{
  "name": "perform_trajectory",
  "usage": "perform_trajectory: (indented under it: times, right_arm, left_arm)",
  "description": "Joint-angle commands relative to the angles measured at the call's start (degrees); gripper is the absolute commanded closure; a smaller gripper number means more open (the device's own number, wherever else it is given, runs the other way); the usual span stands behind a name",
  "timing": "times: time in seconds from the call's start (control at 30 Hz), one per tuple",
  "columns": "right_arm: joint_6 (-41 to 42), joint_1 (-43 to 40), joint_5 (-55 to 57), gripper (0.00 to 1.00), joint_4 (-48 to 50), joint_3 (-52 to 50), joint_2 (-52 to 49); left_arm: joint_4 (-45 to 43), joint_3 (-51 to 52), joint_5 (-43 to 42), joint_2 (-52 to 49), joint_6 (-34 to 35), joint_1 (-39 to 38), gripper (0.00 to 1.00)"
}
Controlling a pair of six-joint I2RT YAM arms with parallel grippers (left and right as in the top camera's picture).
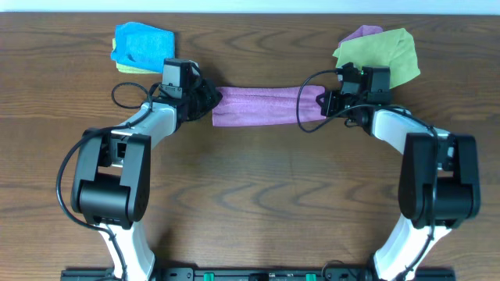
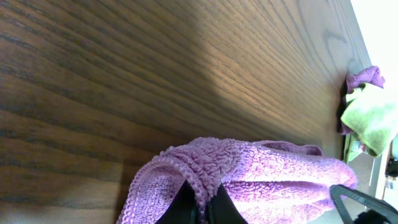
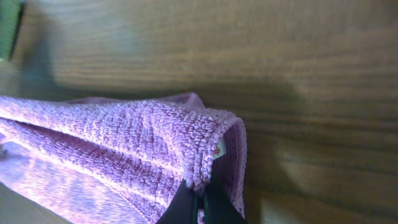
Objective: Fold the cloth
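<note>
Purple terry runs as a long, narrow band between our two grippers. The cloth [image 1: 262, 107] is doubled lengthwise over the wooden desk [image 1: 250, 195], with one short end at each gripper. We cannot tell whether its middle rests on the desk or hangs just above it.

Our left gripper [image 1: 207, 100] is pinching the near end. In the left wrist view its fingers [image 2: 184, 206] are pressed together on the hem. The bunched edge rises just above them, and the rest of the band stretches away from the gripper.

Our right gripper [image 1: 326, 101] is pinching the opposite end the same way. In the right wrist view its fingers [image 3: 181, 210] meet on the stitched edge right at the corner. The layered cloth spreads off to one side of them, and bare wood lies on the other.

A black cable [image 1: 301, 109] from the right arm loops across the cloth, just inward of that gripper.

Just beyond the right gripper, on the side away from the cloth, lies a green towel [image 1: 380, 53]. Beyond the left gripper, a little apart from it, lies a blue towel [image 1: 141, 45].
</note>
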State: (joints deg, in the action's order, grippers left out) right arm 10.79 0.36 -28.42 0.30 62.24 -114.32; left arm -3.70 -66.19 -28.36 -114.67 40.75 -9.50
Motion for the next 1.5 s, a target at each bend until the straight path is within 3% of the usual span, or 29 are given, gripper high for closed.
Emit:
perform_trajectory:
  times: [0.0, 0.2, 0.23, 0.3, 0.37, 0.4, 0.5, 0.6, 0.73, 0.83, 0.97, 1.03, 1.2, 1.47]
  right_arm:
    - [0.76, -0.59, 5.95, 0.99, 0.74, 1.20, -1.09]
    - [0.76, -0.04, 7.06, 0.95, 1.70, 1.20, -1.11]
    - [0.76, 0.02, 7.06, 0.83, 1.68, 1.20, -1.11]
    - [0.85, 0.07, 6.95, 0.73, 1.57, 1.20, -1.09]
    - [1.20, 0.02, 5.81, 0.58, 1.46, 1.20, -1.01]
    - [1.22, -0.07, 4.44, 0.44, 1.46, 1.20, -0.83]
    - [2.16, -0.31, 1.84, 0.23, 1.40, 1.20, -0.07]
    - [4.13, -0.55, 0.96, 0.11, 0.90, 1.20, 1.55]
    - [4.63, -1.31, 1.03, 0.01, -1.60, 1.20, 5.62]
    - [4.66, -2.25, 1.18, 0.01, -4.04, 1.20, 8.79]
    - [8.00, -4.00, 0.76, 0.01, -8.20, 1.20, 11.89]
    - [9.99, -5.60, -2.82, 0.01, -10.71, 1.18, 12.09]
    - [10.64, -7.52, -5.95, 0.01, -15.26, 0.15, 12.00]
    - [12.63, -7.82, -7.02, 0.01, -14.58, -5.51, 12.00]
  left_arm:
    - [-0.02, -0.28, 5.55, -1.38, 0.48, 1.20, 0.94]
    - [-0.04, -0.28, 6.73, -1.84, 0.37, 1.20, 0.89]
    - [-0.04, -0.28, 7.32, -1.84, 0.37, 1.20, 0.83]
    - [-0.04, -0.28, 7.80, -1.84, -0.44, 1.20, 0.69]
    - [0.00, -0.35, 7.78, -1.81, -2.58, 1.22, 0.66]
    - [0.00, -0.35, 7.78, -1.79, -3.54, 1.25, 0.57]
    - [0.02, -0.55, 7.08, -1.77, -4.48, 1.25, 0.43]
    - [0.68, -1.81, 5.44, -1.62, -5.03, 1.25, 0.32]
    - [4.15, -4.79, 5.40, -0.02, -6.34, 1.27, 0.30]
    - [6.51, -7.28, 4.68, 1.62, -7.65, 1.25, 0.33]
    - [6.88, -9.73, 1.20, 2.21, -8.04, 0.44, 0.61]
    - [8.46, -9.73, 1.81, 2.19, -9.18, -0.94, 0.80]
    - [13.81, -9.73, 4.81, 1.25, -12.68, -4.42, 0.94]
    - [14.36, -9.73, 9.79, -3.74, -12.92, -7.63, 0.94]
